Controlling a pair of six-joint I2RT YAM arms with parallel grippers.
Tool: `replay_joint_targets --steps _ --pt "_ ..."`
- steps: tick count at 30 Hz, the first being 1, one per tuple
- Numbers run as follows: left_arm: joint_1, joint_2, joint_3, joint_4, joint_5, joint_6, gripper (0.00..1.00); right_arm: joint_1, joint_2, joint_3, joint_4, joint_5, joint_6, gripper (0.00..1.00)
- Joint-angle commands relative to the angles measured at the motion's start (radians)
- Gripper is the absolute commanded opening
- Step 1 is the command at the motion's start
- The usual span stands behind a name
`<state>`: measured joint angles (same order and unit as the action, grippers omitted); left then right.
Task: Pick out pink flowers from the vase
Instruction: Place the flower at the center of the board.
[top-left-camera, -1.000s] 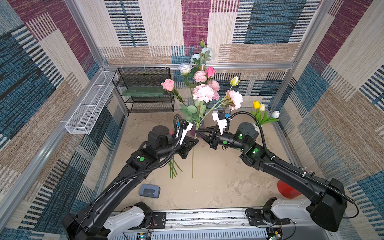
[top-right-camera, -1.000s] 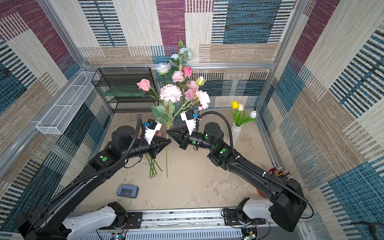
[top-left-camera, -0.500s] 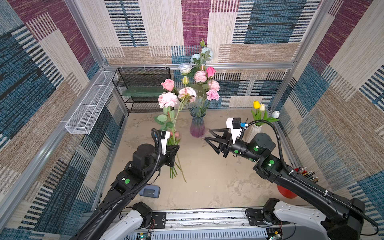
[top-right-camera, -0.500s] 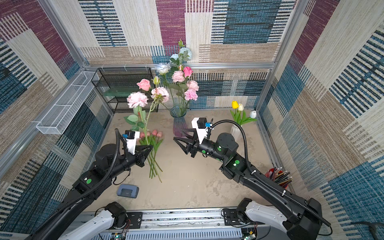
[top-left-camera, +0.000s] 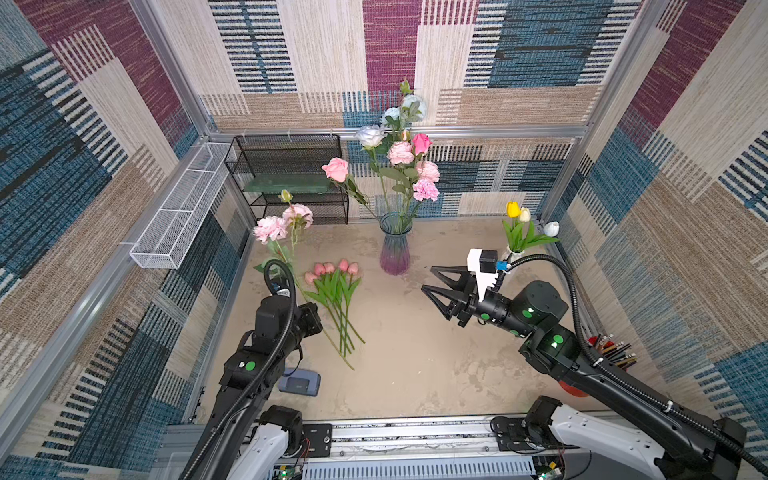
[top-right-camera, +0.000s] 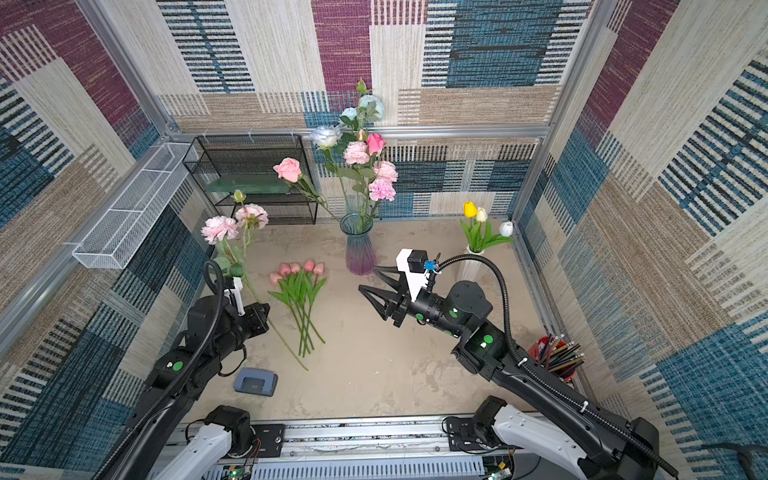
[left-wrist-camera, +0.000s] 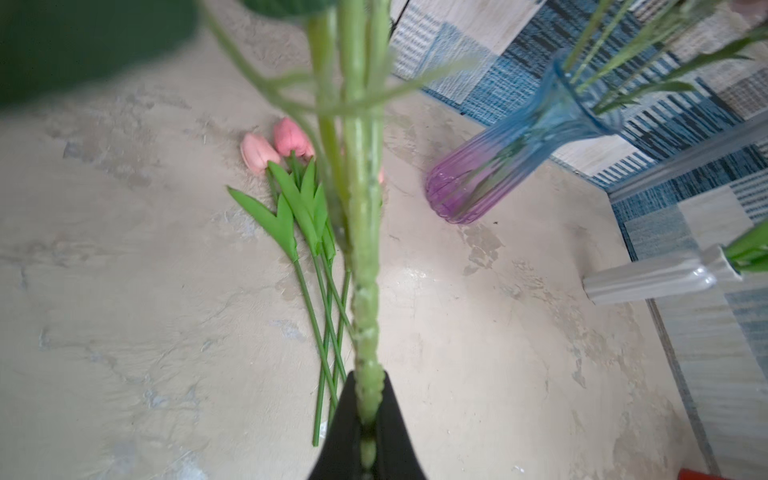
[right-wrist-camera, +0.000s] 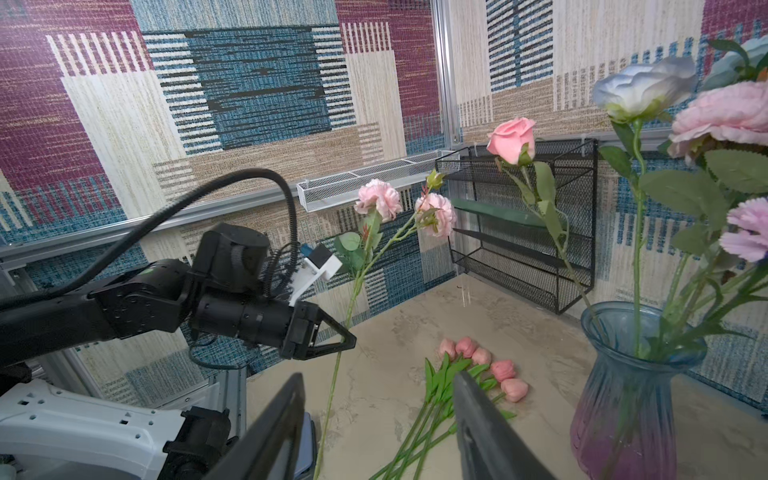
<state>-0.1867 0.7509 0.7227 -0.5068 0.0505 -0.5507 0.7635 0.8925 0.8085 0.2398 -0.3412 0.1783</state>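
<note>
Here, we see the left gripper (left-wrist-camera: 366, 409) pinched tight on a thick, knobbly green stem (left-wrist-camera: 361, 249), gripping it around the middle of its length. The stem leans up and away from the jaws to two ruffled pale pink blooms (top-left-camera: 270, 228) and a small green bud (top-left-camera: 285, 195), high over the left edge of the mottled beige table (top-left-camera: 415, 353). From the left wrist view this stem and a blurred dark leaf cover part of what lies behind. That is a bunch of small smooth pink tulips (top-left-camera: 332, 270), flat on the table just beside the held stem, whose lower end slants past their stalks. Beyond the tulips stands a ribbed glass vase, blue at the neck and purple at the base (top-left-camera: 395, 249). It holds a pink rose (top-left-camera: 336, 169) leaning out left, several ruffled pink heads (top-left-camera: 425, 190), a deep pink bud (top-left-camera: 421, 142) and white and pale blue roses (top-left-camera: 370, 135). The right gripper (top-left-camera: 428, 278) hangs near the vase without touching it, its jaws parted and nothing between them. Behind it is a slim white vase (top-left-camera: 515, 251) of yellow and white tulips. A black wire shelf (top-left-camera: 291, 178) and a white mesh basket (top-left-camera: 178, 216) sit along the walls. A small grey-blue device (top-left-camera: 299, 381) lies near the left arm, and a red cup of pencils (top-right-camera: 557, 357) stands at the right edge.
</note>
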Motion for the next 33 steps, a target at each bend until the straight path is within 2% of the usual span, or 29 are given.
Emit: replay_joint_targets --steps 1,6,10,14,25,33 --pt "0.057 0.102 0.012 0.1 0.161 0.0 0.0 -0.001 -0.013 -0.007 -0.005 -0.021 -0.02 0.58" --pt "0.134 0.377 0.085 0.164 0.38 0.088 0.0 0.005 -0.025 -0.039 0.028 -0.051 0.019 0.58" --pt "0.15 0.527 0.164 0.136 0.413 0.193 0.0 0.013 -0.037 -0.065 0.043 -0.052 0.018 0.58" --pt "0.183 0.635 0.214 0.143 0.477 0.216 0.0 0.013 -0.034 -0.084 0.06 -0.056 0.013 0.58" --pt "0.179 0.808 0.192 0.262 0.519 0.141 0.0 0.014 -0.019 -0.12 0.091 -0.053 -0.007 0.58" --pt "0.176 0.916 0.254 0.203 0.472 0.173 0.0 0.013 0.004 -0.144 0.112 -0.047 -0.017 0.58"
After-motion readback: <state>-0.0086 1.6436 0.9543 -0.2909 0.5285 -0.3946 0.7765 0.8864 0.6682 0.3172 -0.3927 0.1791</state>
